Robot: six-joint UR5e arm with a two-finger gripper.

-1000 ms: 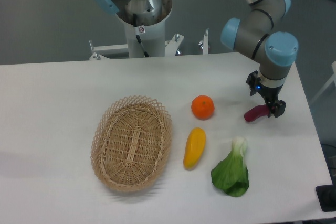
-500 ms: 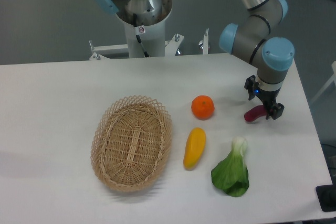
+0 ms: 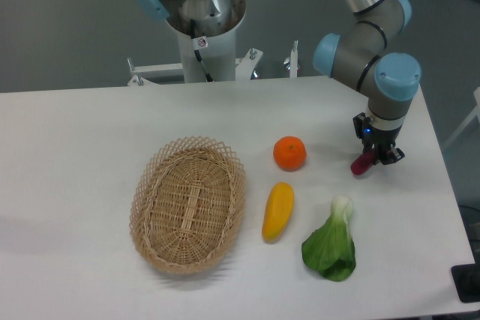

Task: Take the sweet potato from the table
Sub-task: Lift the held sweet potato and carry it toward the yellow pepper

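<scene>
At the right side of the large white matte table [image 3: 90,140], the grey arm with light-blue joint caps reaches down, its black two-finger gripper [image 3: 373,157] low over the surface. The jaws are pinching the small purple-magenta sweet potato [image 3: 361,163], which shows only as a short stub poking out to the lower left of the black fingers; the rest of it is hidden behind them. Whether the tuber touches the tabletop or hangs just above it cannot be told from this view. A small blue light glows on the gripper body above the fingers.

To the left of the gripper, well apart from it, sits a round orange fruit [image 3: 289,153]. Just below that fruit lies a yellow-orange elongated vegetable [image 3: 277,211], its length running nearly toward the camera and tilted slightly, with the fatter end uppermost. To the right of that vegetable, and nearer the front edge, lies a leafy green bok choy [image 3: 331,243] with its pale white stem end pointing up toward the gripper and its dark leaves spread toward the camera; it lies below the held tuber without touching it.

Left of the yellow-orange vegetable, just beside it, stands an oval woven wicker basket [image 3: 147,207] of light tan colour with an open lattice rim. Behind the table at the upper left shows a second grey arm with blue joint caps [image 3: 206,31].
</scene>
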